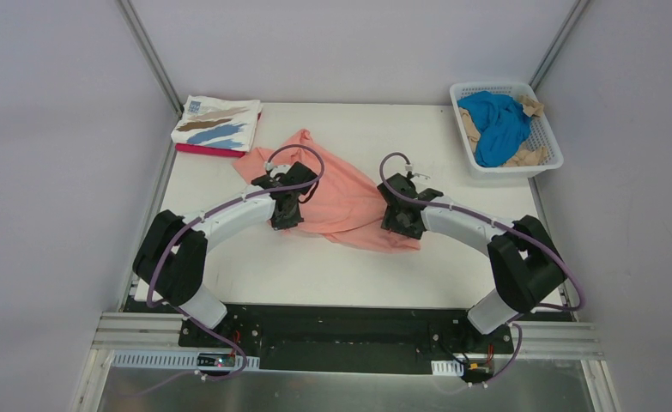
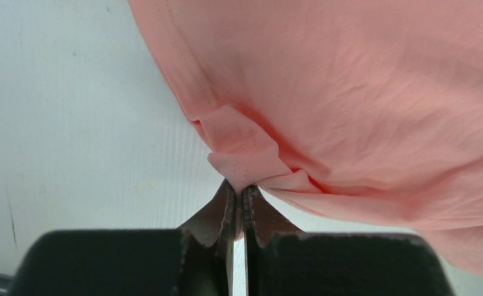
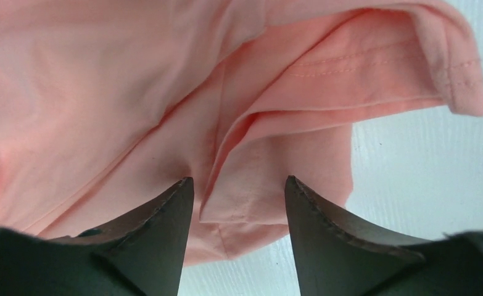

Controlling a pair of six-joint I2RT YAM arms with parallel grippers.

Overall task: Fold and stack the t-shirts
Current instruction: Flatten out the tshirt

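Salmon-pink t-shirt runs far-left to near-right; left gripper clenches its hem, right gripper gapes astride a fold.

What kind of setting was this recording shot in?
Likely a lab test cell, not a home: blank walls on metal struts, a white table, and a basket of tees staged for folding.
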